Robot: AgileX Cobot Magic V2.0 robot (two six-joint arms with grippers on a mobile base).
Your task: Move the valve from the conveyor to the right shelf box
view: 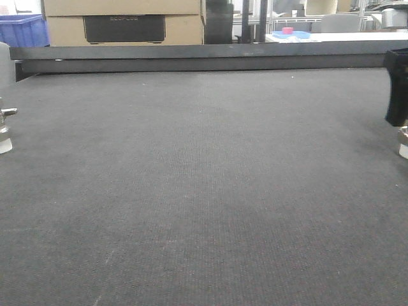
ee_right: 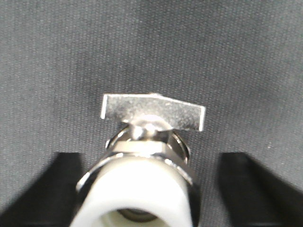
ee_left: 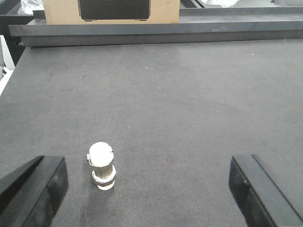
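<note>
Right wrist view: valve stands between my spread right fingers

Right wrist camera looks down on a valve [ee_right: 154,142] that fills the lower middle, its white open end toward the lens and its flat metal handle [ee_right: 154,115] pointing away. It sits on the conveyor [ee_right: 151,42], on the dark woven belt. My right fingers [ee_right: 64,184] are spread, one on each side of the valve, not pinching it; belt shows in the gap on one side. In the front view this valve is at the far right edge, only partly in frame, just beneath those fingers.

My left fingers [ee_left: 33,189] are spread wide too and hold nothing. A second valve [ee_left: 102,165] stands upright on the belt between them, nearer one finger than the other and apart from both; the front view catches it at the far left edge. Beyond the belt runs a dark rail [ee_left: 156,30], and behind that sits a cardboard box [ee_left: 61,12].
</note>
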